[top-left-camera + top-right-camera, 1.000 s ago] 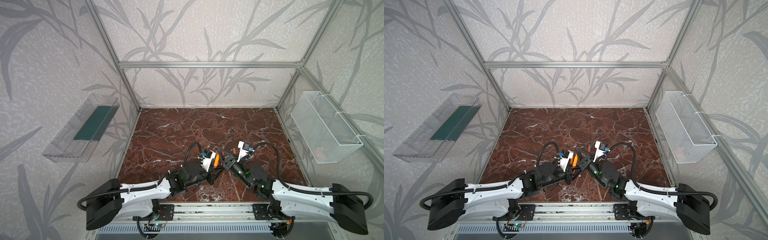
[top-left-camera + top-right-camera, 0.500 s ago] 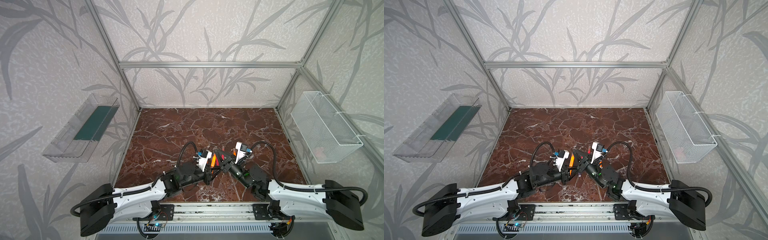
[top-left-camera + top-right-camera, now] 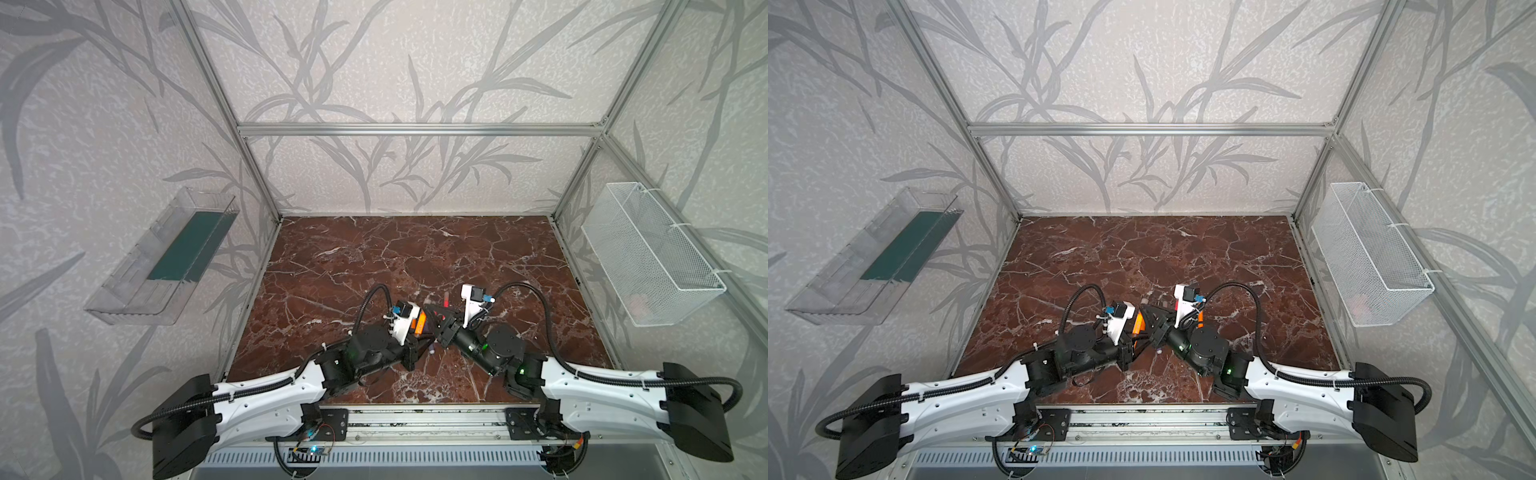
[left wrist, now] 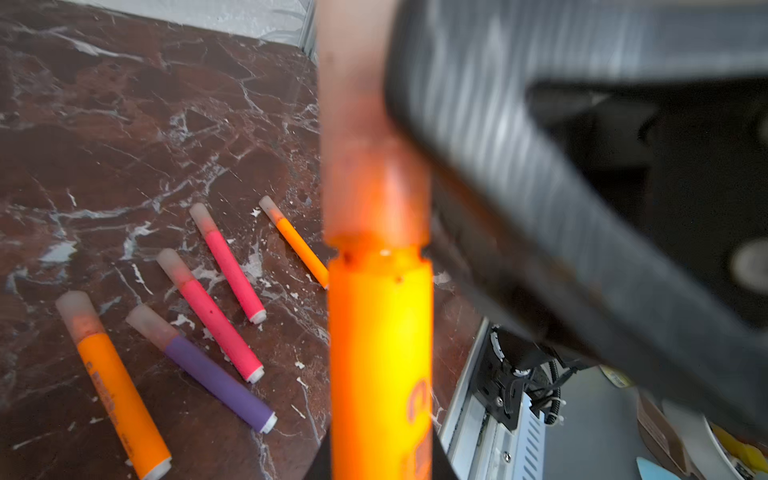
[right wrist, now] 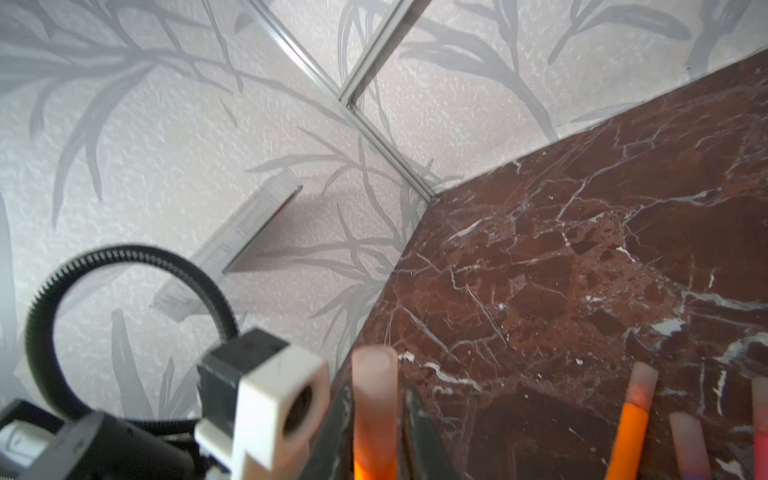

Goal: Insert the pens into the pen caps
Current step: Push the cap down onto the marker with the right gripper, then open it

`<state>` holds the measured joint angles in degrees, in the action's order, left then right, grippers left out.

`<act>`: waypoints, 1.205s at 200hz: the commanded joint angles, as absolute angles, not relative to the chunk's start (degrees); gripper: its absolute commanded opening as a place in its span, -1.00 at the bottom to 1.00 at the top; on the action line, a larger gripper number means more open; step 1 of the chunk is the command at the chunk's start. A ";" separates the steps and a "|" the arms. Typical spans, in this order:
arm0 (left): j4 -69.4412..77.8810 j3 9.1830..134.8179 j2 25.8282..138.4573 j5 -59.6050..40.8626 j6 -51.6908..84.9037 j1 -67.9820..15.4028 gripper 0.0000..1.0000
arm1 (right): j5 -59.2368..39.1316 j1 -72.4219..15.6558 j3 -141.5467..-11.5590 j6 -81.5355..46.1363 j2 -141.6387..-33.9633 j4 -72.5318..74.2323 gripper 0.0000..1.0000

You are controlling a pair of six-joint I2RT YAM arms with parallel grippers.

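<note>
Risk of dragging the cap (image 4: 370, 187) back off, or tilting the orange pen (image 4: 380, 353), on a skewed retreat of the right gripper (image 5: 376, 395). Flanking the cap now; clamped or loosened, cannot tell. Pinched upright in the left gripper (image 3: 422, 340), centre frame, cap not seated flush. Farther, lower left: five capped pens (image 4: 216, 320) lying on the marble table (image 4: 104, 124).

Red-brown marble tabletop (image 3: 374, 257) — clear bin (image 3: 133, 291) left, wire basket (image 3: 656, 266) right.

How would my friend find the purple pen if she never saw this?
Find the dark red marble table. In the left wrist view the purple pen lies on it between an orange pen and a pink pen. It is the only purple one; every neighbour is orange or pink.
</note>
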<state>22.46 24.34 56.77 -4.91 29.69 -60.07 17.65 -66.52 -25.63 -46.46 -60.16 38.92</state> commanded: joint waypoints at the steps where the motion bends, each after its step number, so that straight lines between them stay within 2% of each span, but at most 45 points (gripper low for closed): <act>1: 27.07 27.42 55.27 -2.02 27.00 -59.82 -1.00 | 16.32 -67.32 -25.99 -44.97 -58.38 30.23 -0.37; 25: 27.07 27.42 56.19 -2.72 26.44 -59.88 -1.00 | 18.59 -67.35 -27.41 -42.87 -54.27 25.30 0.01; 66: 27.68 27.20 57.47 -3.53 26.19 -60.22 -1.00 | 24.49 -67.19 -26.81 -39.63 -44.04 20.03 0.29; 120: 27.85 28.46 60.09 -5.27 23.40 -62.45 -1.00 | 24.66 -64.64 -28.75 -36.93 -41.12 19.76 0.31; 175: 28.04 29.66 62.77 -6.78 21.28 -64.02 -1.00 | 20.92 -61.61 -33.94 -38.74 -47.49 18.03 0.30; 241: 28.33 29.67 63.24 -6.68 20.92 -64.36 -1.00 | 20.70 -61.58 -35.16 -39.99 -52.15 18.72 0.05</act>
<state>26.59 27.81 63.18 -6.15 22.35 -64.07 20.97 -61.80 -33.30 -39.59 -51.70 18.35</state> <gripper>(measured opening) 0.163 0.553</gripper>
